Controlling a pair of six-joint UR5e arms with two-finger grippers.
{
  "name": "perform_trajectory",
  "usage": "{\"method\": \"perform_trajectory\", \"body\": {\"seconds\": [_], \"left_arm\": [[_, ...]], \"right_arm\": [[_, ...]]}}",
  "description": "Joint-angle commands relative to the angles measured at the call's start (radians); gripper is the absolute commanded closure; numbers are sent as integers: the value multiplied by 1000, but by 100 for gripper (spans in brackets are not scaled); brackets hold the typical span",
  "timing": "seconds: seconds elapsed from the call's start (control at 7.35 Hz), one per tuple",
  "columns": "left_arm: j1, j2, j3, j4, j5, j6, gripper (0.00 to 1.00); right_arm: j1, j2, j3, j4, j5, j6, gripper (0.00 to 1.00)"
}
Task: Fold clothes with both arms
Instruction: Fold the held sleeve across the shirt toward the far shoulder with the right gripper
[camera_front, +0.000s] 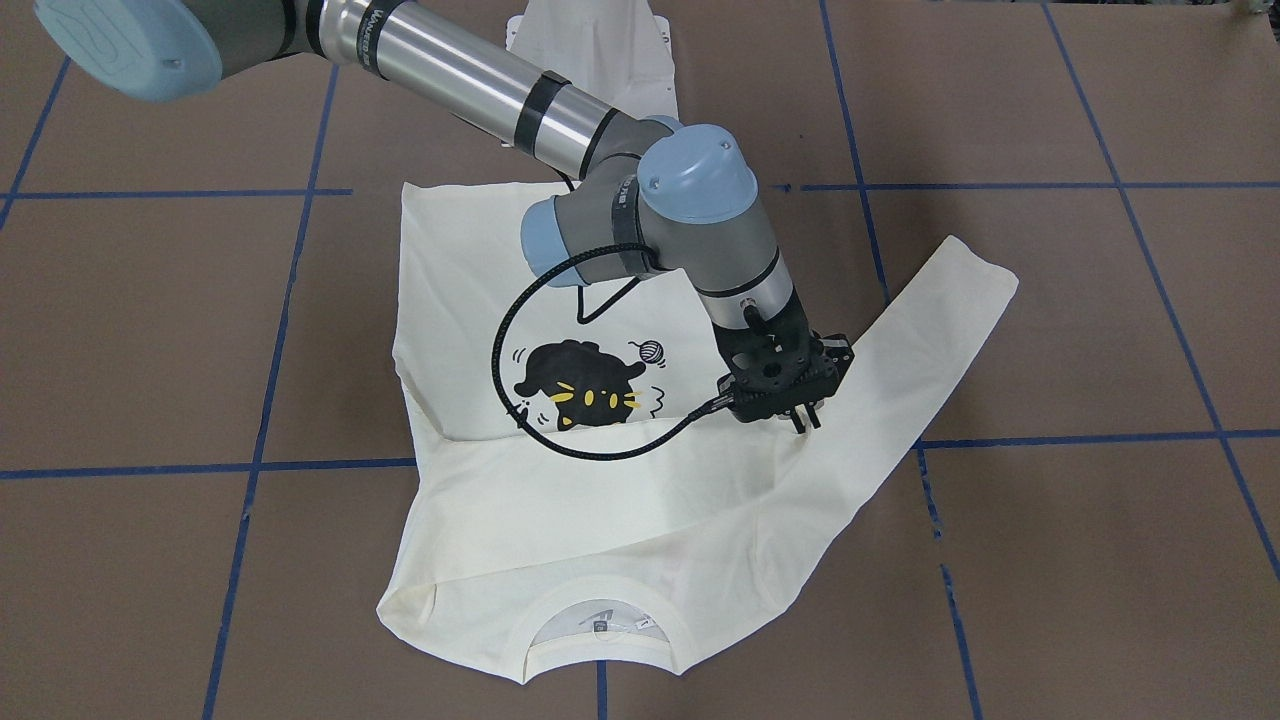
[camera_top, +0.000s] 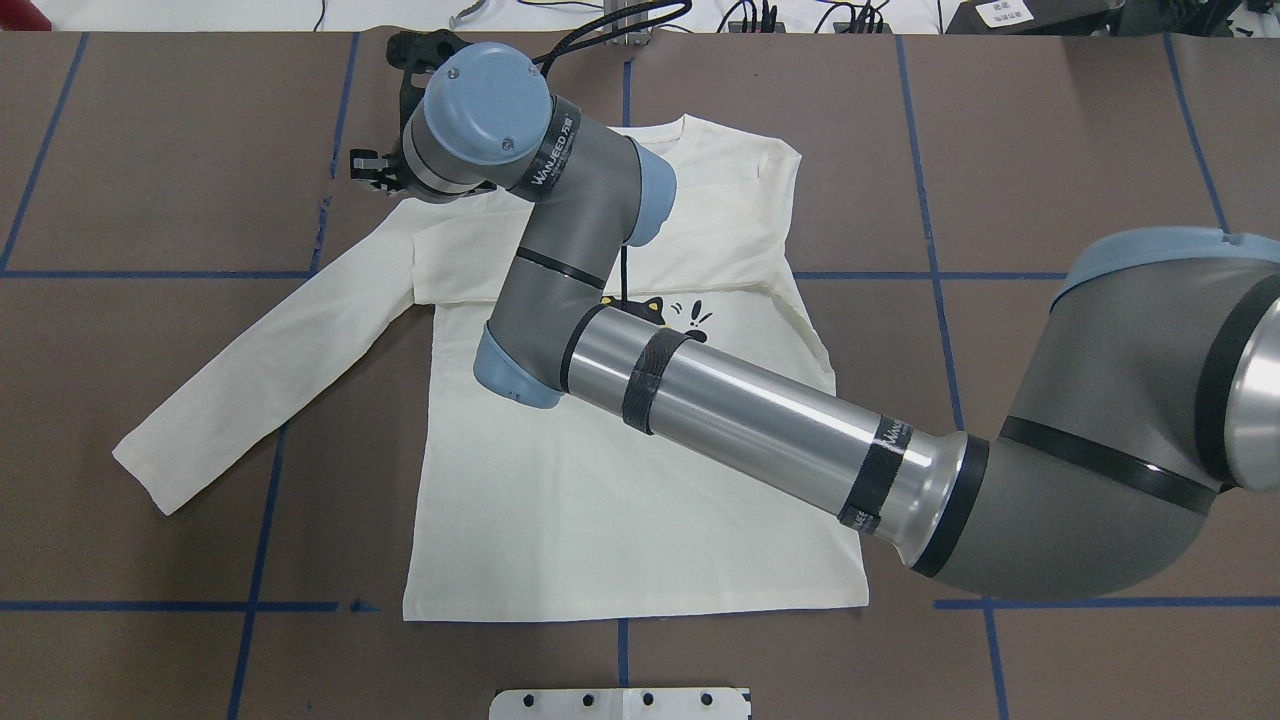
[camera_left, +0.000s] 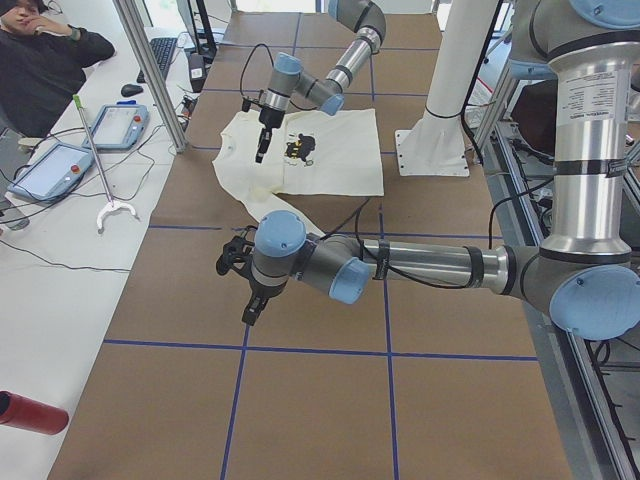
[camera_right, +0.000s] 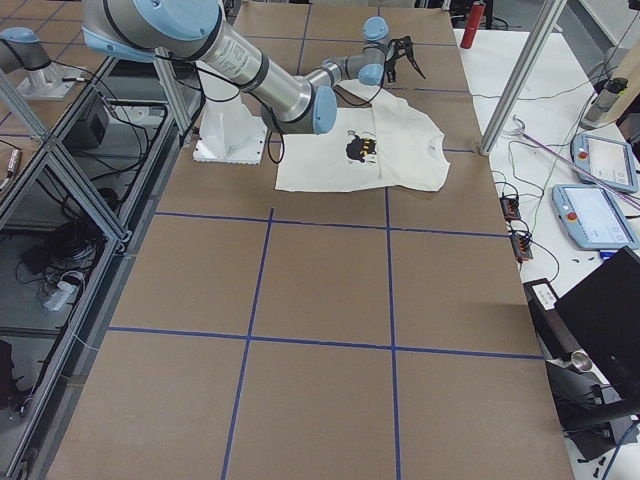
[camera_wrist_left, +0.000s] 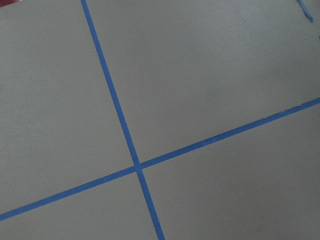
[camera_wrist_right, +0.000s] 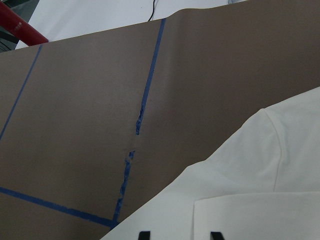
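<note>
Holding everything is one brown table (camera_top: 1050, 150) with blue tape lines. Of two grey-and-silver robot arms, the right arm (camera_top: 740, 410) reaches over one cream-white long-sleeved cat-print shirt (camera_top: 600, 520), spread mid-table. Its black right gripper (camera_front: 805, 420) has fingers apart at the far-left shoulder. The left arm (camera_left: 420, 265) hangs over table further left; the left gripper's fingers are wide apart.

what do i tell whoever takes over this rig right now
Right end effector: open, low over the shirt near one shoulder, holding nothing.
Left end effector: wide open; it hangs over the table, away from the shirt.
Done: one sleeve is folded across the chest.
Left: the other sleeve lies stretched out; fold it in, then probably fold the body.
</note>
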Motion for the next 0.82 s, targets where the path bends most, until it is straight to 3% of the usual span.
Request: {"method": "perform_trajectory", "body": {"seconds": [0.0, 0.14, 0.41, 0.68], "left_arm": [[6, -3, 0, 2, 5, -3, 0], [30, -13, -3, -16, 14, -97, 0], [238, 5, -41, -247, 147, -598, 0], [487, 43, -142, -338, 317, -1031, 0]], "right_arm": [[-4, 2, 3, -22, 1, 31, 0], [-2, 2, 76, -172, 31, 44, 0], [62, -34, 283, -568, 186, 18, 0], [143, -207, 548, -840, 239, -161, 0]]}}
